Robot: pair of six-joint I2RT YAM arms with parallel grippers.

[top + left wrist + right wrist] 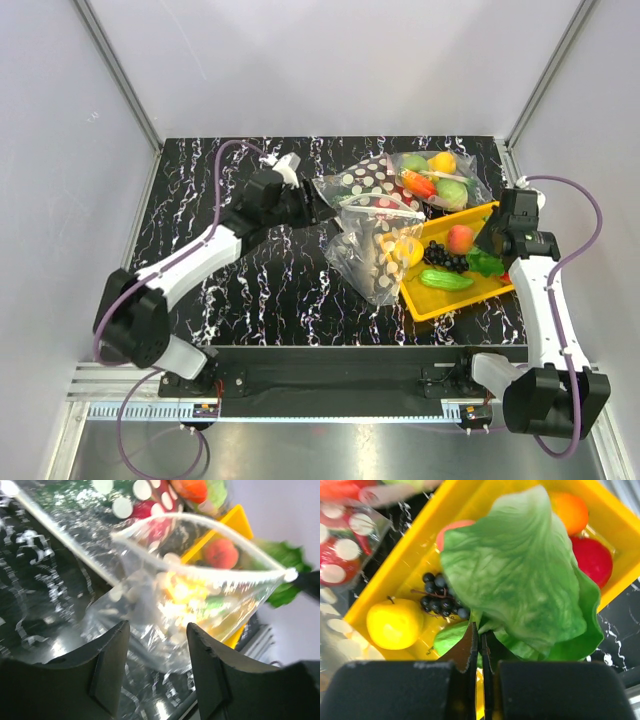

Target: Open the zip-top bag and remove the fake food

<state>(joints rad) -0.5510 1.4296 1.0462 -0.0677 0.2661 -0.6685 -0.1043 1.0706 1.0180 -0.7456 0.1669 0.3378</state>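
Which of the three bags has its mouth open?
The white-dotted zip-top bag, nearest the arms' bases, beside the yellow tray; its zip strip gapes in a loop. Polka-dot bag and carrot bag lie behind.

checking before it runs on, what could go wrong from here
The left gripper is open, gripping nothing, so the mouth of the zip-top bag could sag shut on anything left inside. The right gripper pinches the lettuce by its edge; it could slip and land across the rim of the yellow tray.
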